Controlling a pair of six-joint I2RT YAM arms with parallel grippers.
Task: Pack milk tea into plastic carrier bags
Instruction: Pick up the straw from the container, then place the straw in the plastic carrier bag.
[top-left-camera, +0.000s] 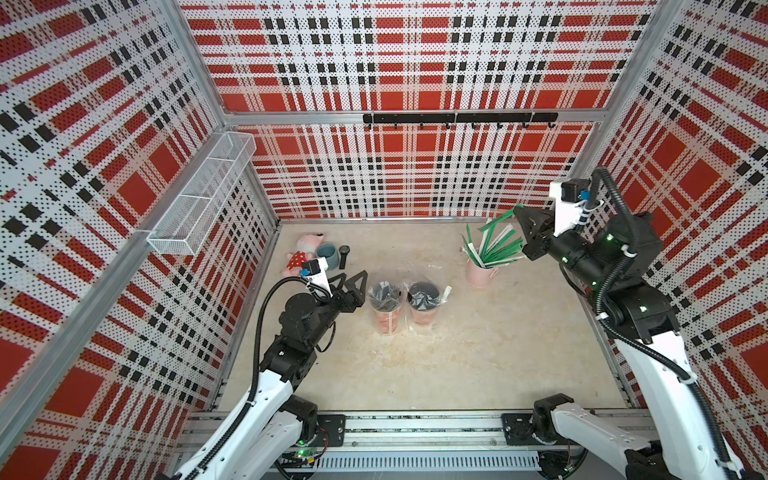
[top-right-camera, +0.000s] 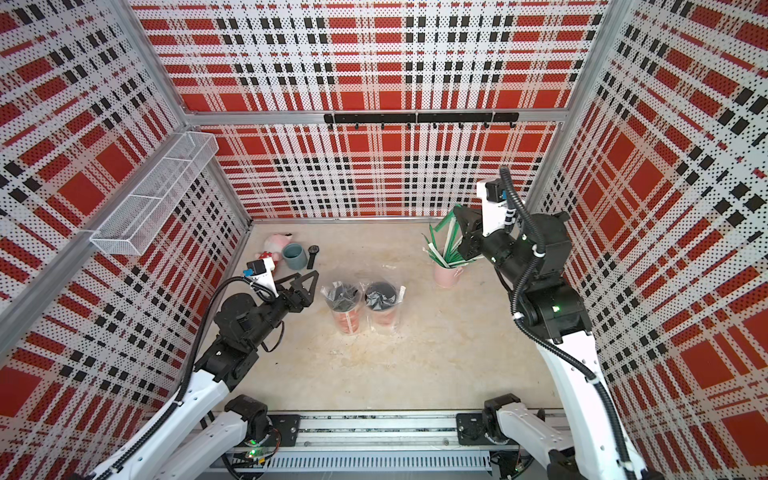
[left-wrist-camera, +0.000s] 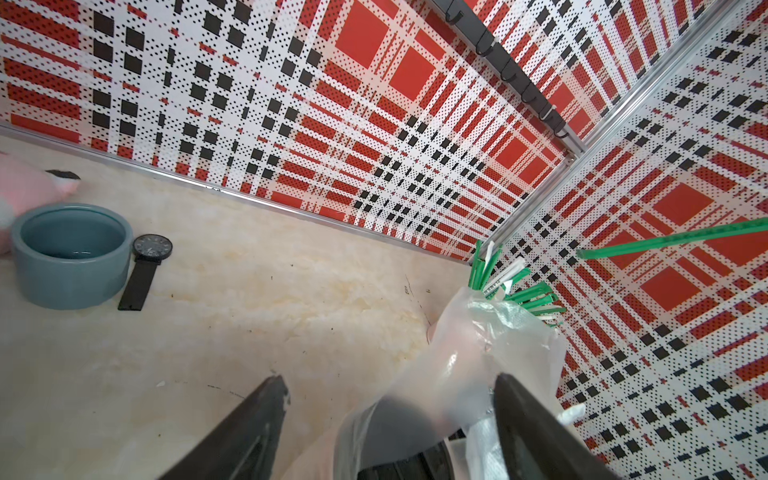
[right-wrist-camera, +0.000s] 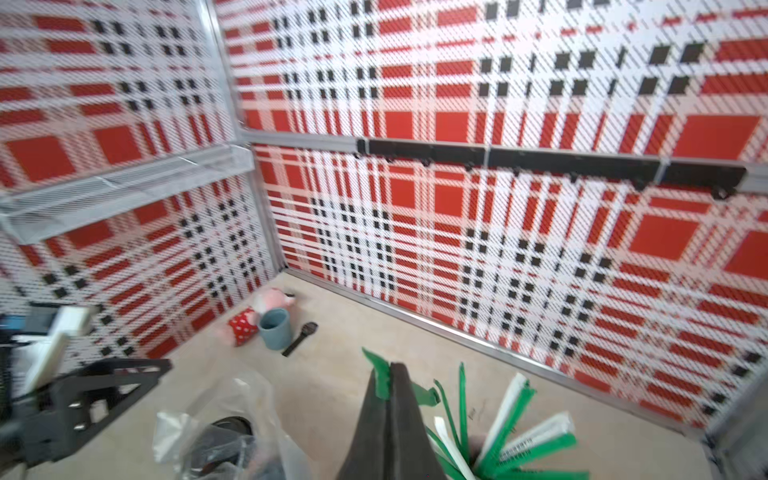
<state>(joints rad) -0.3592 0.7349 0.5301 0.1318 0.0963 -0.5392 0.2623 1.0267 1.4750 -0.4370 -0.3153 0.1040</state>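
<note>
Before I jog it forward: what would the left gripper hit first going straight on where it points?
Probably the clear carrier bag around the nearer milk tea cup; its film stands between the open jaws of the left gripper in the wrist view, though depth is unclear.

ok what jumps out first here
The red plaid walls all around. At the table's middle stand two red cups in clear bags, the left claw open beside them. At the back right, the right claw pinches a green straw by a pink cup.
</note>
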